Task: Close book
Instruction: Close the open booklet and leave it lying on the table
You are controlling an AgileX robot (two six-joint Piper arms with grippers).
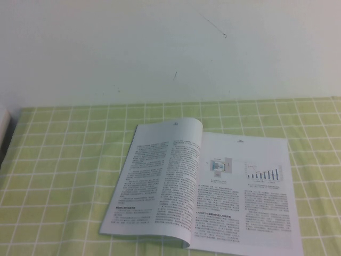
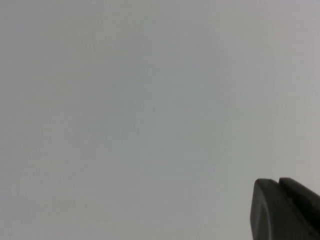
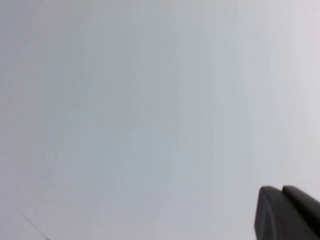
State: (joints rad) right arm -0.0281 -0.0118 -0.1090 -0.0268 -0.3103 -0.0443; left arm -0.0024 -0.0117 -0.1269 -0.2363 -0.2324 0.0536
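An open book (image 1: 205,186) lies on the green checked tablecloth (image 1: 64,176), right of centre and near the front edge. Its left pages (image 1: 160,181) arch up at the spine, and the right page (image 1: 248,197) lies flat with a bar chart on it. Neither arm appears in the high view. In the left wrist view the left gripper (image 2: 278,181) shows only as two dark fingertips pressed together, facing a blank white wall. The right wrist view shows the right gripper (image 3: 282,189) the same way: its tips are together, with nothing between them, before the wall. The book appears in neither wrist view.
A white wall (image 1: 170,48) with a few small marks rises behind the table. The edge of a pale object (image 1: 3,125) sits at the far left of the table. The cloth runs to the frame's edges on both sides.
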